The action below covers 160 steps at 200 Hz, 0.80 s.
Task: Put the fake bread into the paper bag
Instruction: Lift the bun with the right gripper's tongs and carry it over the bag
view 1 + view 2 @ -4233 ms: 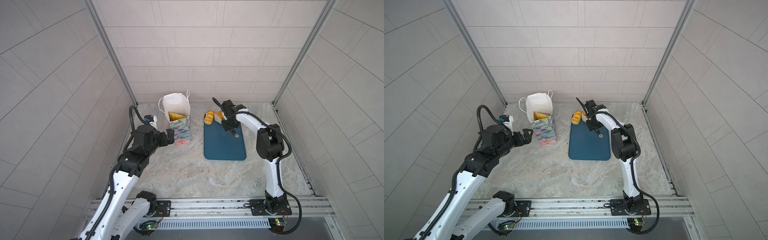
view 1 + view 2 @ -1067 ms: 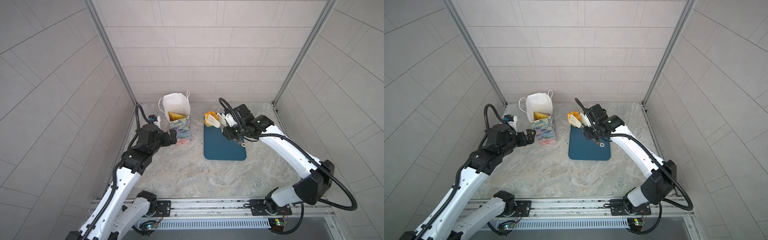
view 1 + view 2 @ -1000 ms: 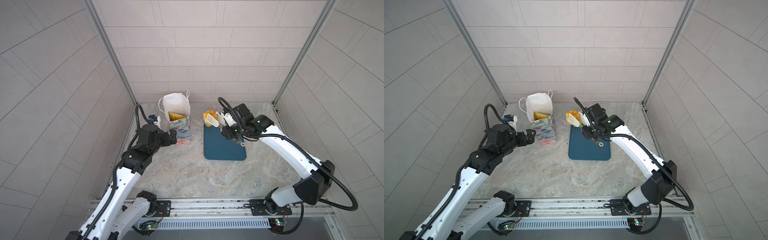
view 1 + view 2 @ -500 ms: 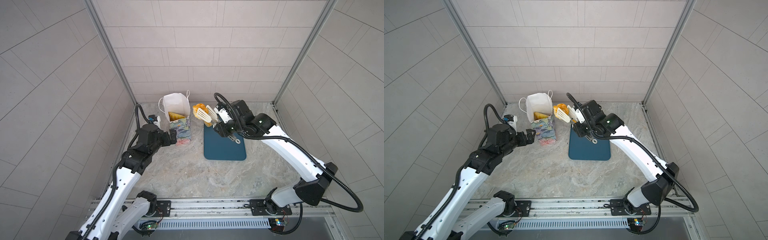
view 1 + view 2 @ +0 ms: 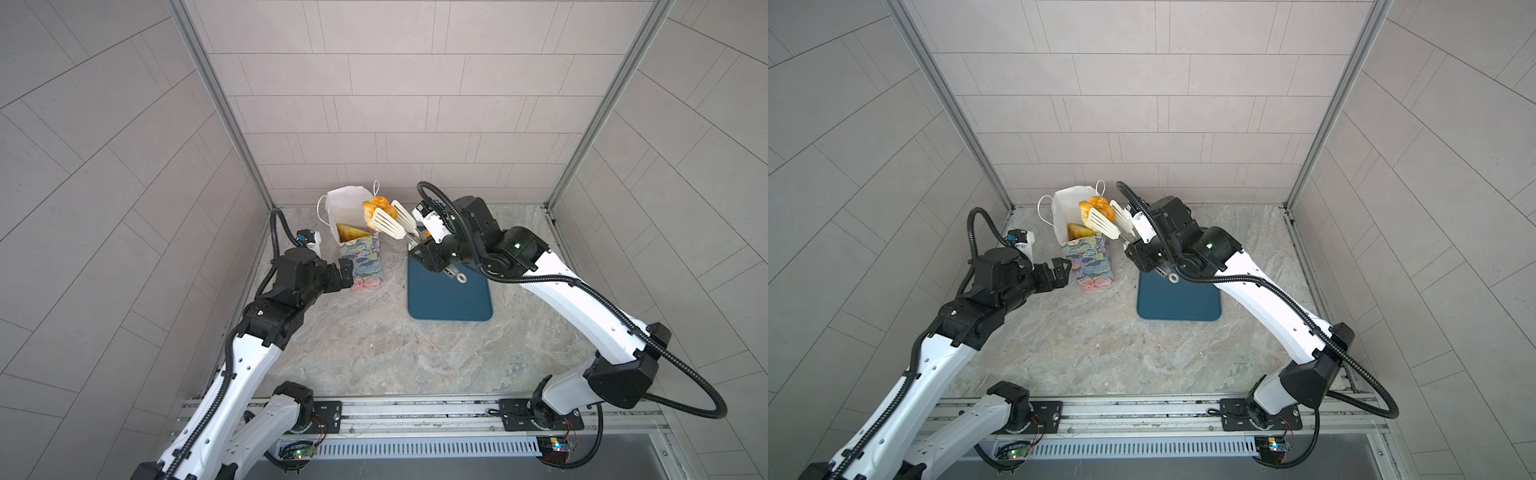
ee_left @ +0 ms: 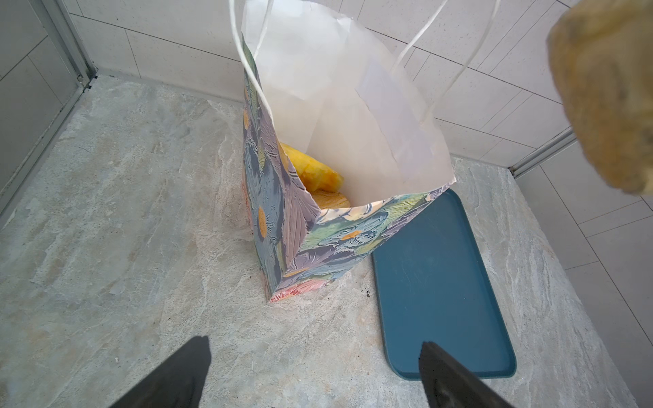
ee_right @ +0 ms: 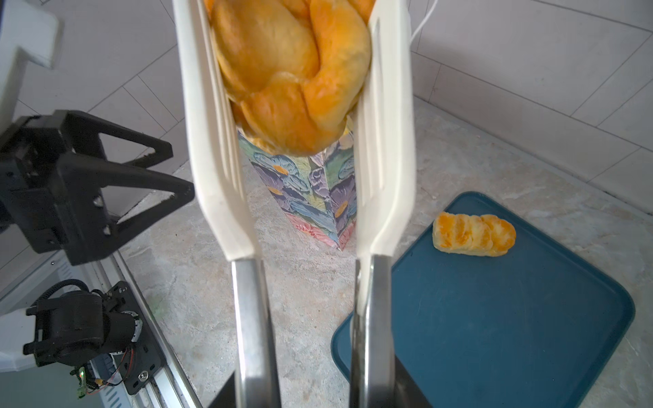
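Right gripper (image 5: 420, 249) is clenched on the steel handles of a pair of tongs (image 5: 390, 224). The tongs' two flat, slotted white plastic blades squeeze a braided pastry (image 5: 375, 207) between them. That glossy golden-orange piece, plump and knotted, hangs in the air just above the open mouth of the paper bag (image 5: 362, 259), left of centre and toward the back in both top views.

The bag stands upright on the tabletop (image 5: 374, 357). It is tall and narrow, with a matte white lining and thin white cord handles. Its outside is printed with thick brush-stroke flowers in blue, lilac, green and pink. Low inside it lie at least two yellow pastries (image 6: 314, 173), one a wedge with a ridged surface.

Left gripper (image 5: 1062, 273) hovers released, its black triangular fingers (image 7: 134, 183) spread wide. It sits just beside the lower part of the bag on the left, clear of the paper.

To the right of the bag lies a flat teal tray (image 5: 451, 305) of smooth plastic, with rounded corners and a low rim. The right wrist view shows one striped roll (image 7: 473, 235), oblong and segmented, resting on the tray near a corner. In both top views the right arm hides it. The tabletop is pale veined stone in grey and beige.
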Motion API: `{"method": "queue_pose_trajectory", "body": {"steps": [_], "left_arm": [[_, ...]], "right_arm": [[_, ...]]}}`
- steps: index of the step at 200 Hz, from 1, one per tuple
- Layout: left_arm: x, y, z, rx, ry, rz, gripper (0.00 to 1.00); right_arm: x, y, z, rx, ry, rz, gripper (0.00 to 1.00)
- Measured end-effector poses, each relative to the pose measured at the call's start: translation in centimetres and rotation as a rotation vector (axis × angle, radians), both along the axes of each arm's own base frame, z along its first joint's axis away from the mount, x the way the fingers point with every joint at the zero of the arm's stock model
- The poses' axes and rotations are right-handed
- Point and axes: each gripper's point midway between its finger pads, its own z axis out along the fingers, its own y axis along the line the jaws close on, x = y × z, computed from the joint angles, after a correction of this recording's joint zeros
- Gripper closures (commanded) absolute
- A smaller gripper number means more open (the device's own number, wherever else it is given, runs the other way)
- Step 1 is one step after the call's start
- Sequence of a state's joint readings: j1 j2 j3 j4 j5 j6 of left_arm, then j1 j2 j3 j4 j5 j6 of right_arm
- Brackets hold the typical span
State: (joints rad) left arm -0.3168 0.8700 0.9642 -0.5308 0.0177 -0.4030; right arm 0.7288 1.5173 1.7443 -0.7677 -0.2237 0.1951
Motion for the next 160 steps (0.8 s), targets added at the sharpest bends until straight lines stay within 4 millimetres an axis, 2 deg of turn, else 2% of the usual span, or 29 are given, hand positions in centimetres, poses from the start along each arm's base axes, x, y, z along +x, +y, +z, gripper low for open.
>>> {"method": "queue_pose_trajectory", "body": {"steps": [21, 79, 160], "left_arm": [[0.0, 0.0, 0.0, 0.0, 0.0, 0.0, 0.0], [0.0, 0.1, 0.0, 0.001, 0.001, 0.002, 0.0], [-0.1, 0.3, 0.0, 0.007, -0.001, 0.012, 0.0]], "right_arm": [[0.8, 1.1, 0.3, 0.007, -0.01, 0.011, 0.52], [3.4, 4.0, -1.5, -0.026, 0.011, 0.029, 0.53], [5.9, 5.6, -1.6, -0.068, 0.001, 0.021, 0.51]]}}
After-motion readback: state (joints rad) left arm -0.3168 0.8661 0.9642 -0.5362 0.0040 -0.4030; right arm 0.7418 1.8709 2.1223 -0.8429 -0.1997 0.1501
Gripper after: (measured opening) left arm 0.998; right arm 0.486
